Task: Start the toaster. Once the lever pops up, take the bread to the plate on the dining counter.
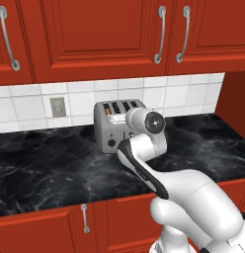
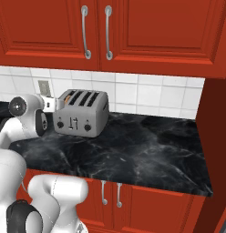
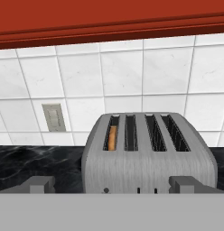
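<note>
The grey four-slot toaster (image 3: 147,155) stands on the black wall counter (image 1: 50,163) against the tiled wall, also seen as the toaster (image 1: 110,129) and the toaster (image 2: 83,113). The tan bread (image 3: 112,137) sits low in its leftmost slot, only the top edge showing. My gripper (image 3: 112,185) hovers just in front of the toaster's front face at about its height. It is open, with the fingertips (image 3: 39,184) spread wide and nothing between them. From the right base view my hand (image 2: 50,104) is at the toaster's left end. The plate and the dining counter are out of view.
A wall outlet (image 1: 58,106) sits on the tiles left of the toaster. Red upper cabinets (image 1: 95,34) hang above, and a red side panel (image 2: 217,136) closes the counter's right end. The counter's front edge (image 2: 133,184) runs above red base doors.
</note>
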{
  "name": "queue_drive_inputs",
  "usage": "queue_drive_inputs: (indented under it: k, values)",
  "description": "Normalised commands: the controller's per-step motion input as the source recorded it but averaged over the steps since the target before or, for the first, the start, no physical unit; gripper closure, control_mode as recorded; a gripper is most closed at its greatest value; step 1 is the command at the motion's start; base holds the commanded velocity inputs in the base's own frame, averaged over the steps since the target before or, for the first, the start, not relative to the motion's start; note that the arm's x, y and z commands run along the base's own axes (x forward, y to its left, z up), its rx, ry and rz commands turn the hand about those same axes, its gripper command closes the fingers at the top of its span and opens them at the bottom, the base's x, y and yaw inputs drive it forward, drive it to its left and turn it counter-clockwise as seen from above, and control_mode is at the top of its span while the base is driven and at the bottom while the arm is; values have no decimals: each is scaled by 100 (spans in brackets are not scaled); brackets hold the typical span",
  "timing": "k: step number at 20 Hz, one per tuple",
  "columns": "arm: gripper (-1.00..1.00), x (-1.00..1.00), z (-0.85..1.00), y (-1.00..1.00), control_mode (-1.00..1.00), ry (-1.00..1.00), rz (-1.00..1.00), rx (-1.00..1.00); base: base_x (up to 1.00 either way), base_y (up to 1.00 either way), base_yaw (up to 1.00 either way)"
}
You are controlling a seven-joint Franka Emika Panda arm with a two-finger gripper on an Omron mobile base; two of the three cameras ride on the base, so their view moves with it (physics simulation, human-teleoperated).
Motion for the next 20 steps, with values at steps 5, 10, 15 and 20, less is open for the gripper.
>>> queue_drive_inputs:
  k: [5,10,15,20]
  values:
    - [-100,0,0,0,-100,0,0,0,0,0,0]
    - [-100,0,0,0,-100,0,0,0,0,0,0]
    - [-100,0,0,0,-100,0,0,0,0,0,0]
    - [-100,0,0,0,-100,0,0,0,0,0,0]
